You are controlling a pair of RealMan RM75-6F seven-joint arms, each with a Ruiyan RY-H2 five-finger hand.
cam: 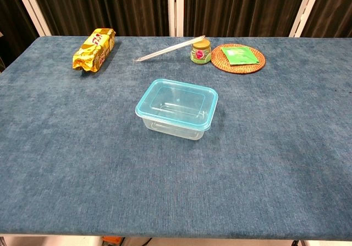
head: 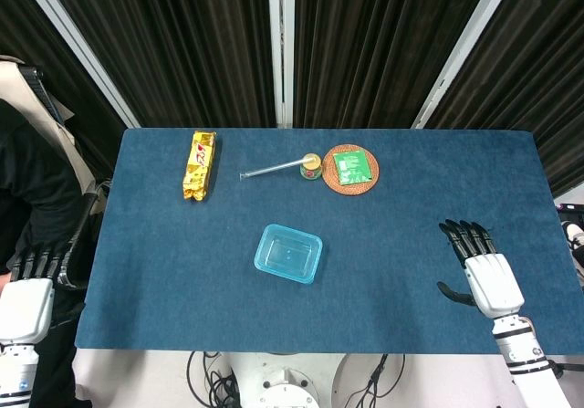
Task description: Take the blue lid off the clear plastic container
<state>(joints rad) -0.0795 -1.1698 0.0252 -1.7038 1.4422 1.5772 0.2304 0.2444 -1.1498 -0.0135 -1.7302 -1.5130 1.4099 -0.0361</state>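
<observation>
The clear plastic container (head: 288, 254) (cam: 176, 111) sits at the middle of the blue table, its blue lid (cam: 177, 103) seated on top. My right hand (head: 479, 267) hovers over the table's right side, fingers spread and pointing away, holding nothing, well right of the container. My left hand (head: 32, 285) hangs off the table's left edge, fingers apart and empty. Neither hand shows in the chest view.
A gold snack packet (head: 199, 165) (cam: 94, 49) lies at the back left. A thin clear rod (head: 272, 168) (cam: 169, 48), a small jar (head: 311, 166) (cam: 201, 52) and a woven coaster (head: 351, 182) (cam: 221, 63) carrying a green packet (head: 351, 164) (cam: 240, 55) lie at the back centre-right.
</observation>
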